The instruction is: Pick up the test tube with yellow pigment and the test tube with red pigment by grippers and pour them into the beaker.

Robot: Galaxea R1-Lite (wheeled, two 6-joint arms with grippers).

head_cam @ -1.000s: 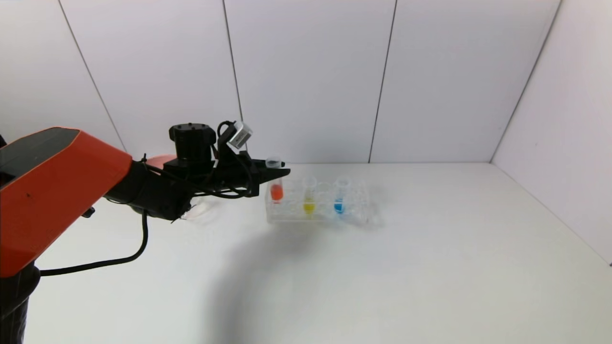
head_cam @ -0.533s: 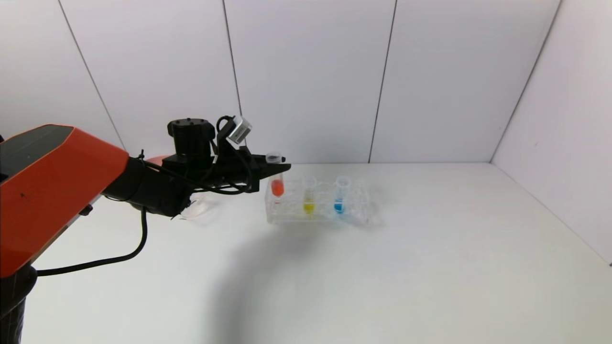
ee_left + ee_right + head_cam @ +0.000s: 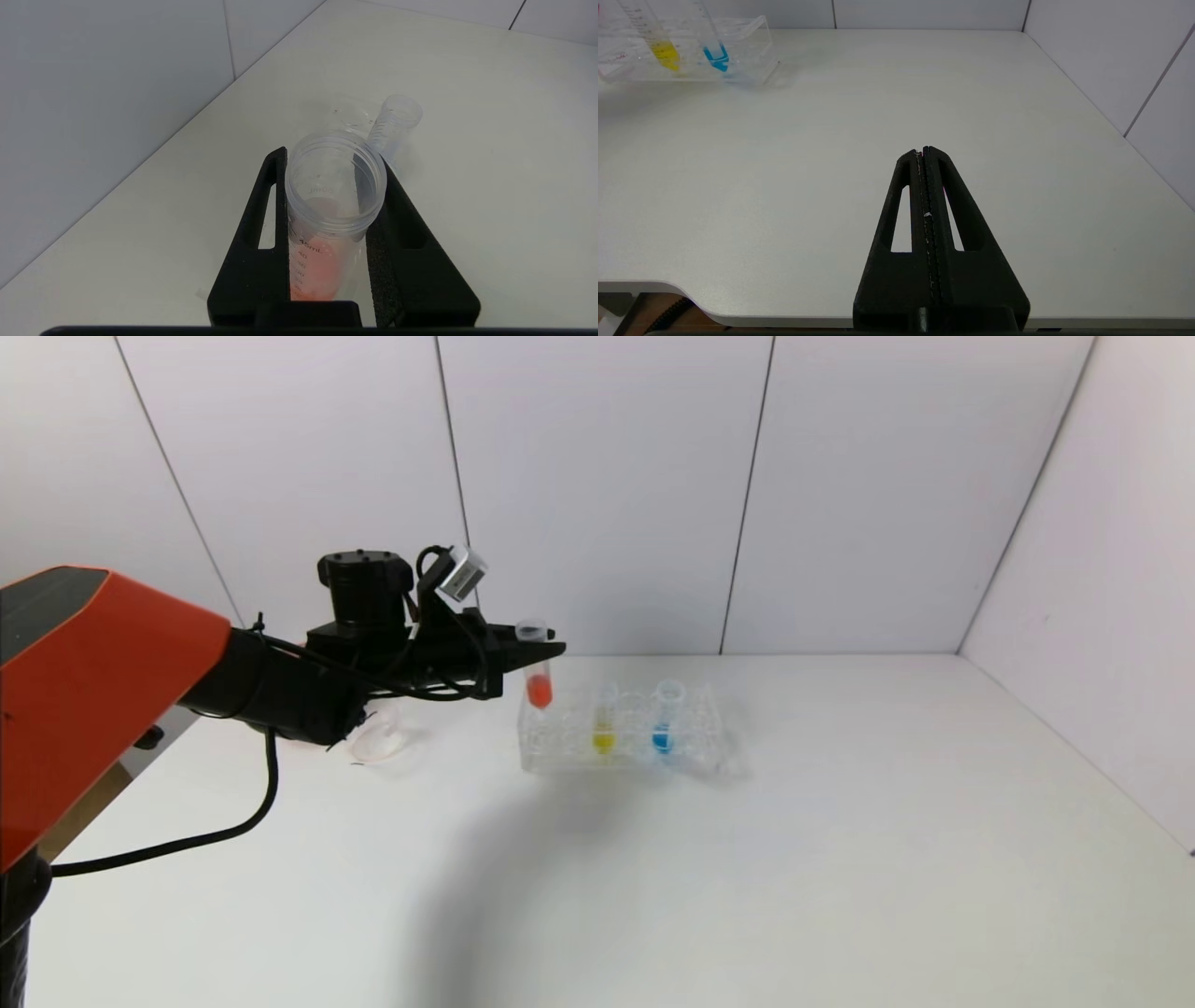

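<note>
the red tube [image 3: 539, 677] hangs upright in the left gripper [image 3: 534, 651], clamped just under its open mouth, so the red-orange liquid sits low in the conical bottom and cannot spill. in the left wrist view the two black fingers [image 3: 261, 224] press on either side of the tube's [image 3: 329, 205] wall, closed on it, with the rim standing proud above them. gripping near the top probably leaves the body free to clear the rack and, later, to tip over a rim.

the tube's bottom is above the left end of the rack [image 3: 624, 737], lifted out of its hole or nearly so; whether it is wholly clear cannot be told. the rack stands toward the desk's far edge, near the middle. in it the yellow tube [image 3: 604, 719] stands upright just right of the red one's place, and a blue tube [image 3: 663, 717] stands farther right.

the beaker [image 3: 378, 739] rests left of the rack, toward the far left corner, under the left arm's wrist and partly hidden by it.

the right gripper [image 3: 926, 163] is parked over the desk's near right part, fingers pressed together on nothing, well apart from the rack.
</note>
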